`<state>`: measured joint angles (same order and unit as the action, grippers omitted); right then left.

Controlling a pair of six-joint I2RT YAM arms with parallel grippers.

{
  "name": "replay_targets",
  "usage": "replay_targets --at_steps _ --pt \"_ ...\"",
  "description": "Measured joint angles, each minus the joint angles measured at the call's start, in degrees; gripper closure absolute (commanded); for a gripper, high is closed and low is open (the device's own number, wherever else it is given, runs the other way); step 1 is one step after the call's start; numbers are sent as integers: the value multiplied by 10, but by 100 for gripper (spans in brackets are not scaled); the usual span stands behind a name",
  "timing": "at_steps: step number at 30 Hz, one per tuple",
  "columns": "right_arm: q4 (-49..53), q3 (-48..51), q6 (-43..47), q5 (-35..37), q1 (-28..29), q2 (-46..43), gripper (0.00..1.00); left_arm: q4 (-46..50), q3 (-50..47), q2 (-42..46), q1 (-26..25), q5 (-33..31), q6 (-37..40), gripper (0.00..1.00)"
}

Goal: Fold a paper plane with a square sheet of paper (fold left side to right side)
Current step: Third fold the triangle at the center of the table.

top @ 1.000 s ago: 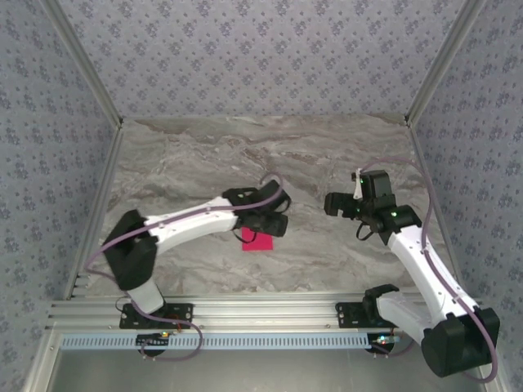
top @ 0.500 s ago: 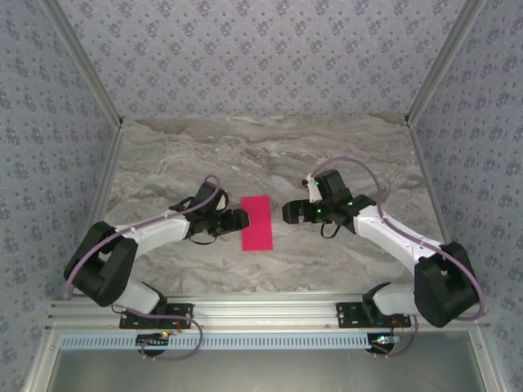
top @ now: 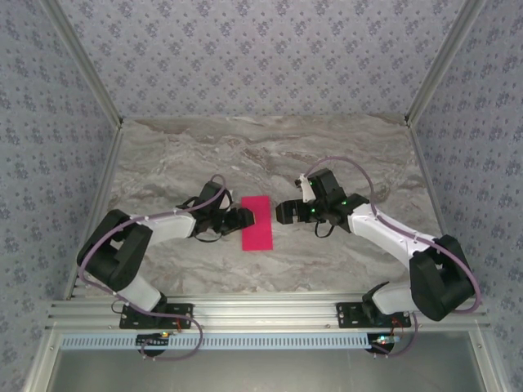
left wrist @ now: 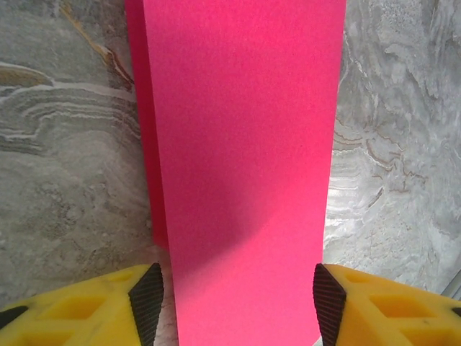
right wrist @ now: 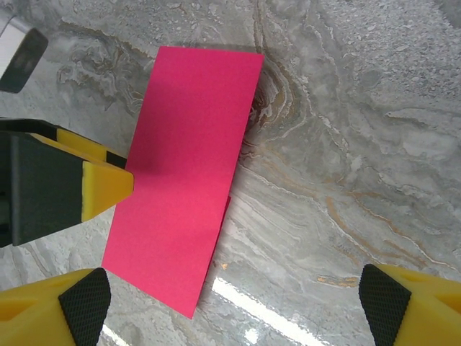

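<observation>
The paper [top: 258, 222] lies flat in the middle of the worktop [top: 343, 155] as a narrow pink rectangle, so I judge the left-to-right fold is made. Its long axis runs away from my bases, toward the far wall. It lies between my two arms. My left fingers [top: 243, 217] are at its left long edge, and my right fingers [top: 283, 212] are just beside its right long edge. The left arm seems the nearer one.

In the left wrist view the paper [left wrist: 245, 144] passes between my left fingers [left wrist: 148, 303]. They stand apart, one pad at each side, and grasp nothing. Whether the pads touch the paper, I cannot tell. Along one edge a darker strip of the lower layer shows, so the layers do not match exactly.

In the right wrist view my right fingers [right wrist: 85, 303] are spread wide and empty, with the paper [right wrist: 184, 173] ahead of them.

For the next move, I think an arm must come at a long edge from the side. The other arm's fingers, so close across the narrow paper, could be in the way.
</observation>
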<state>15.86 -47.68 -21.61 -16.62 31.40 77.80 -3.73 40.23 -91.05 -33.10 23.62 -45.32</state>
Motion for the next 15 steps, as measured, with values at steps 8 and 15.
replay_targets --at_steps 8,15 --pt "-24 2 13 -9 21 -2 7 -13 -2 -10 0 8 -13 77" --pt "-89 59 97 62 135 -37 6 -15 -3 -9 0 9 -26 93"
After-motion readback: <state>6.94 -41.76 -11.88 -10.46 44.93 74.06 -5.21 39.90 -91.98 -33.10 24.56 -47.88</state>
